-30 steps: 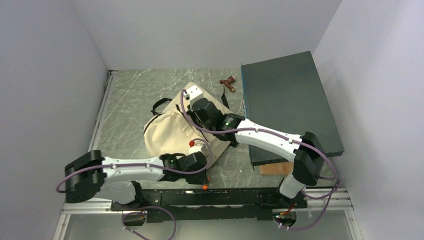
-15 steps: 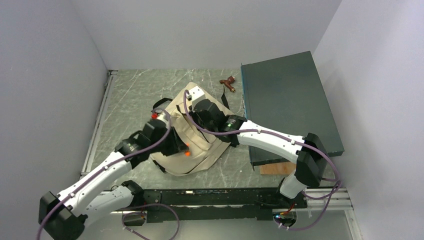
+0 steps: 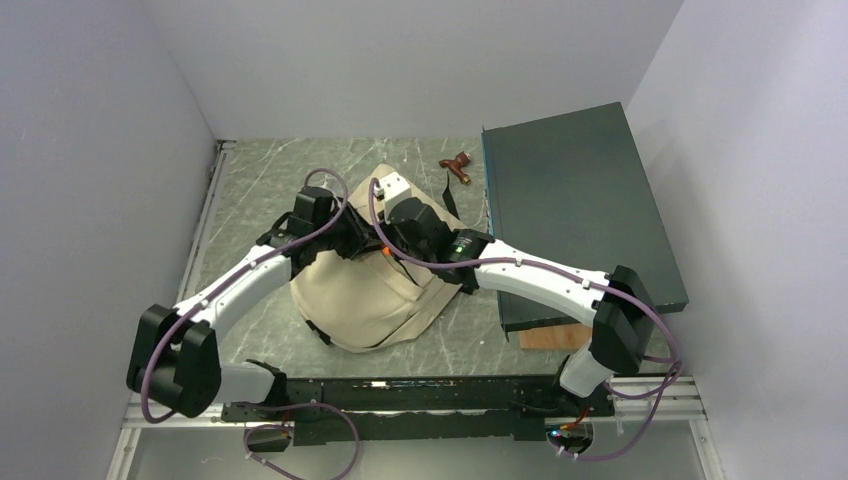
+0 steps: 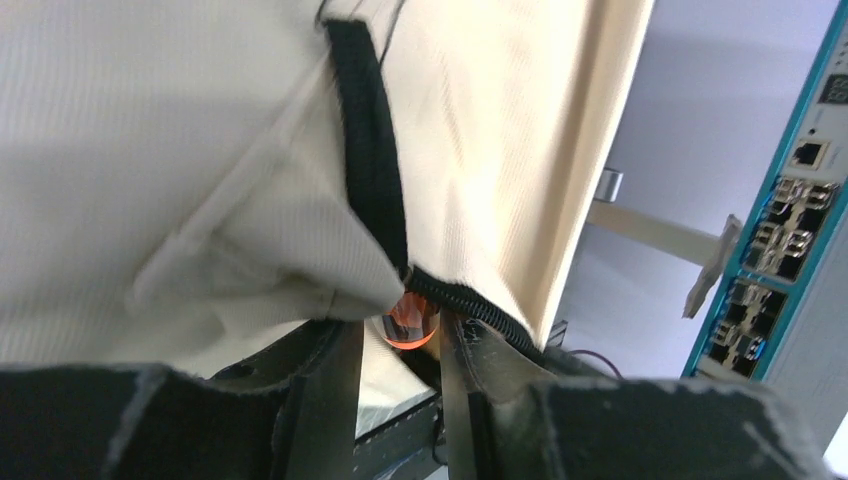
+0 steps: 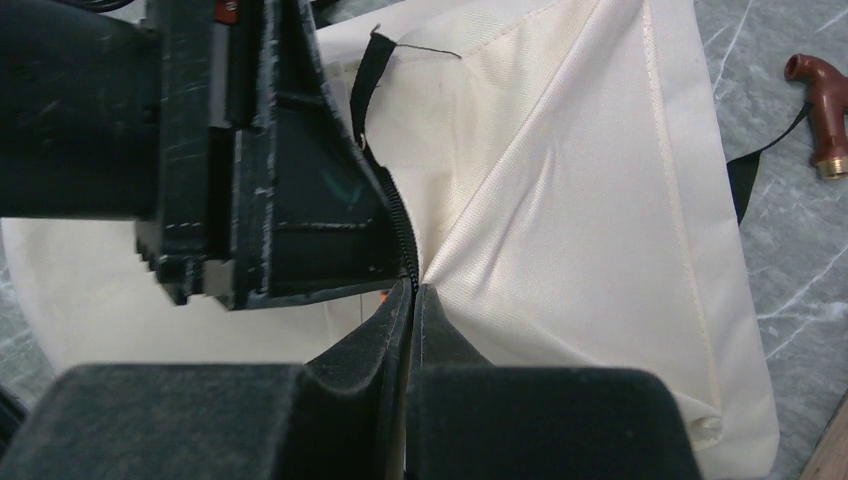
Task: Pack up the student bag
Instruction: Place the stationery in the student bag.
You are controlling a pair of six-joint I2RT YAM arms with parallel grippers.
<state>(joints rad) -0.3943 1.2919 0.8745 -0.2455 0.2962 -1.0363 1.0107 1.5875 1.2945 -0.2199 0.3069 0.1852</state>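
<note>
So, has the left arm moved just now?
Yes. The left arm swung away from the black base rail toward the back wall; its fingers now sit at the student bag's middle.

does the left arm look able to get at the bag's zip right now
Probably not: the left gripper sits at the black zip of the student bag, but its jaws hold a small orange thing; the right gripper pinches the bag beside it.
</note>
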